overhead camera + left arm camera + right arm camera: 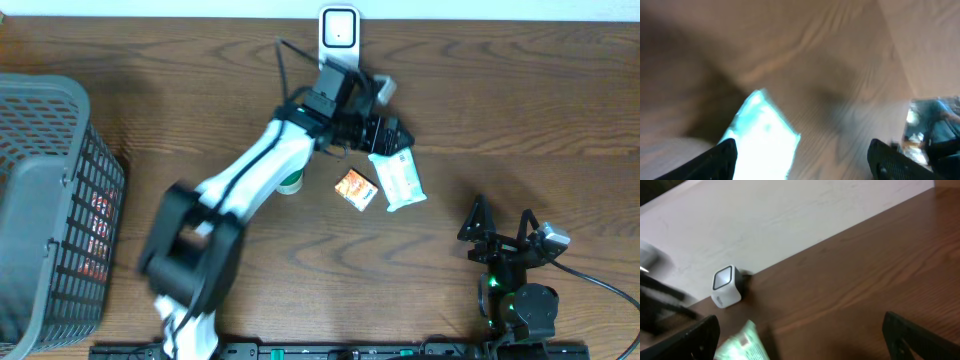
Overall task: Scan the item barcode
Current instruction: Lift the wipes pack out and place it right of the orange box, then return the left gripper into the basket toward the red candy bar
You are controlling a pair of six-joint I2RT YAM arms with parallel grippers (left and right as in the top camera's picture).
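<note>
- the white packet [397,180] lies flat on the bench [520,110], a little in front of the scanner [338,30] and to its right. a small orange box [356,188] lies just beside the packet, more squarely in front of the scanner.
- the left pincer [390,138] hangs between the scanner and the packet, over the packet's scanner-side end. its fingers [722,157] are spread wide, and in the wrist view the packet sits beside one finger, not pinched.
- the right pincer [500,228] is spread too and holds nothing, well in front of the scanner and far to its right.
- the step in hand looks like leaving the packet on the bench. motion blur hides where its barcode is.
- to scan such a packet well, i would close on the packet's narrow edges, never across the printed face, so no finger covers the code.
- then turn the code face squarely toward the scanner's window and hold it steady.
- the packet looks soft and may sag or crinkle, so grip it near the middle of its length.
- the orange box is close, so keep the fingers from nudging it.
</note>
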